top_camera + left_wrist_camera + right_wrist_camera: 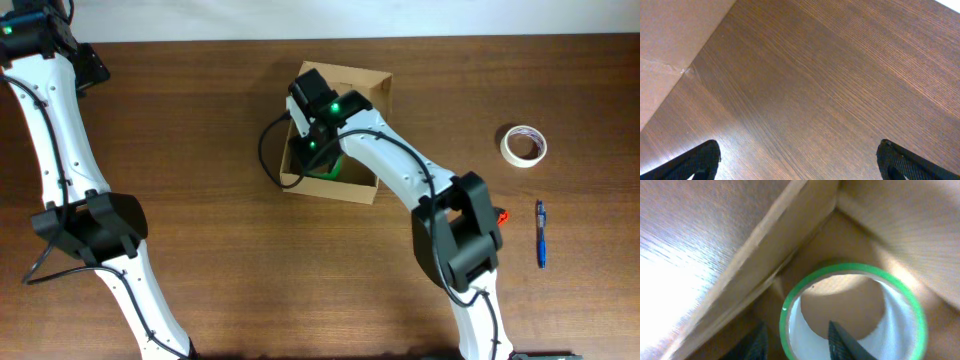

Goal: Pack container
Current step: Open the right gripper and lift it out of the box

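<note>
Right gripper [798, 332] straddles rim of green tape roll [855, 269] inside the container [905, 225].

My left arm [60, 150] stretches to the counter's [220, 290] far left corner with my left gripper [800, 162] spread wide, while my right arm [400, 165] bends toward the far edge's middle, my right gripper [800, 342] pointing down, fingers narrowed.

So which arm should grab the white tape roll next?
Right. The white tape roll lies on the right arm's side; the left gripper hovers far left. The right gripper must first leave the green roll in the container.
</note>
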Robot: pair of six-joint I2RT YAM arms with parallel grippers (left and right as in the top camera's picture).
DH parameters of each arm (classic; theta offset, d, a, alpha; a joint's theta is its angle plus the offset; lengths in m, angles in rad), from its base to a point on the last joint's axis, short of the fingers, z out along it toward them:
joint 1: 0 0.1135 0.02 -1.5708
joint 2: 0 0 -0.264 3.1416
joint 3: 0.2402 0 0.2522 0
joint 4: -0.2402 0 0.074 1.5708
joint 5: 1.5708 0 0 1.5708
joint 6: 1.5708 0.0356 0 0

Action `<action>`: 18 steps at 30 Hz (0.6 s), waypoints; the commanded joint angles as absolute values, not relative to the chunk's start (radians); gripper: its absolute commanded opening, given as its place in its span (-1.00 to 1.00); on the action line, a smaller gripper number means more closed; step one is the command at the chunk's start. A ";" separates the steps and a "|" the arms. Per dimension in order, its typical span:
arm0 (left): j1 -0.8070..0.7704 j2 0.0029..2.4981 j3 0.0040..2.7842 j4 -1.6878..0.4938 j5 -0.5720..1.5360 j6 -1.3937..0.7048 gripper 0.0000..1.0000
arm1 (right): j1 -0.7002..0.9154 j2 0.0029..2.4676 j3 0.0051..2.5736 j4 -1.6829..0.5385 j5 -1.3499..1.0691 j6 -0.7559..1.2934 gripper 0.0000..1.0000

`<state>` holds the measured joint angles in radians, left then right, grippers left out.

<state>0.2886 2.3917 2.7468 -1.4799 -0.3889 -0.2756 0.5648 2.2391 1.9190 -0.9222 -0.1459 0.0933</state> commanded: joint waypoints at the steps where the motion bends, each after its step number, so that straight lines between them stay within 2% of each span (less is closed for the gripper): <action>1: 0.293 2.358 2.742 -1.481 -0.381 -0.264 0.99 | 0.549 2.108 1.970 -0.919 -0.092 0.083 -0.15; 6: 0.293 2.358 2.742 -1.481 -0.381 -0.264 1.00 | 0.541 2.002 1.969 -0.947 -0.044 0.083 -0.14; 12: 0.293 2.358 2.742 -1.481 -0.381 -0.264 1.00 | 0.524 1.856 1.969 -1.040 0.165 0.087 -0.09; 18: 0.293 2.358 2.742 -1.481 -0.381 -0.264 1.00 | 0.346 1.784 1.969 -1.172 0.226 0.118 -0.05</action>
<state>0.2886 2.3917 2.7468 -1.4799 -0.3885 -0.2756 0.4461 1.8019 1.9583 -1.1473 0.1429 0.0944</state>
